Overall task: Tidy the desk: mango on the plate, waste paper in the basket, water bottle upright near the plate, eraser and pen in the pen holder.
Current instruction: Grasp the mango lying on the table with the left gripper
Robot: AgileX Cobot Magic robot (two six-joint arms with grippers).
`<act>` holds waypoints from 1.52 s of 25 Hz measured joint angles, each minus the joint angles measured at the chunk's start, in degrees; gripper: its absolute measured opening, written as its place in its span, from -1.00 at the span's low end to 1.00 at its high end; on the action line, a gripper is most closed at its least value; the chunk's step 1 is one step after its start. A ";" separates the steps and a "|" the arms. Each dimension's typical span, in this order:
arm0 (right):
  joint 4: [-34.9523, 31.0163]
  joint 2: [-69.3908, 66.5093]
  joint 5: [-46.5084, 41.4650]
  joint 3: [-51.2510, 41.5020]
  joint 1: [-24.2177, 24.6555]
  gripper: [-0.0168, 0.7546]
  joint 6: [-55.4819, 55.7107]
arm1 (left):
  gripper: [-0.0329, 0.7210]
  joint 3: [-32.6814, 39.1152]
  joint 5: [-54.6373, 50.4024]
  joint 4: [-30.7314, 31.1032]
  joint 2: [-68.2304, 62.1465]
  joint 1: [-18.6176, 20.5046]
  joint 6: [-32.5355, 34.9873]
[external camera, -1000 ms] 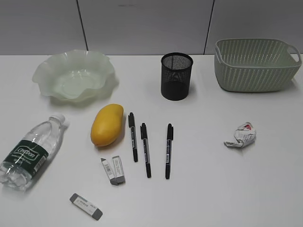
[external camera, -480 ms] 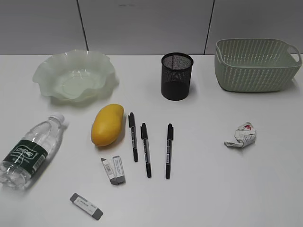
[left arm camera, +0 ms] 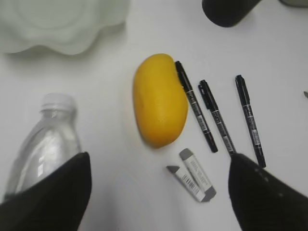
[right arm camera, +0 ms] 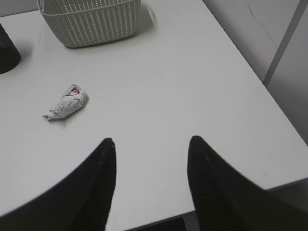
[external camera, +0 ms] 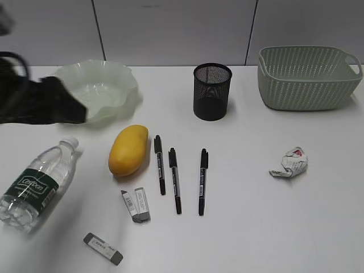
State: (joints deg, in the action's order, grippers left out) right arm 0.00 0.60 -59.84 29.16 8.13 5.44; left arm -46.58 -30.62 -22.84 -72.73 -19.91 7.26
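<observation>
White desk, nothing tidied yet. Mango lies on the desk below the plate, not on it; in the left wrist view it sits just left of the nearest pen, about touching it. Plate is at the back left, partly covered by the blurred black left arm coming in from the left edge. Water bottle lies on its side at front left, cap pointing toward the plate. Three black pens lie roughly parallel right of the mango, the third a bit apart from the other two. Two grey erasers lie side by side below the mango, touching or nearly so; another eraser sits alone at the front edge. Pen holder stands upright at back centre; can't tell if anything is in it. Basket at back right. Waste paper lies on the desk well in front of the basket, out in the open.

Left gripper hovers above the left side of the desk, jaws spread wide, nothing between them. Right gripper is up over the right side of the desk, jaws apart, holding nothing; waste paper is off to its left, basket beyond that
</observation>
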 joint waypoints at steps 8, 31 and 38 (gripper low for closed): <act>0.00 0.00 0.00 0.00 0.00 0.06 0.00 | 0.90 -22.32 -3.11 4.05 -32.38 -7.72 -4.35; 0.00 0.00 0.00 0.00 0.00 0.06 0.00 | 0.75 -30.14 -4.38 18.59 -44.56 -7.89 -12.70; 0.00 0.00 0.00 0.00 0.00 0.06 0.00 | 0.66 -30.14 -5.44 18.51 -44.56 -7.89 -12.70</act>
State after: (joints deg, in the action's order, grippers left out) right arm 0.00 0.60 -59.84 29.16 8.13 5.44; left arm -76.72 -36.06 -4.33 -117.29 -27.79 -5.44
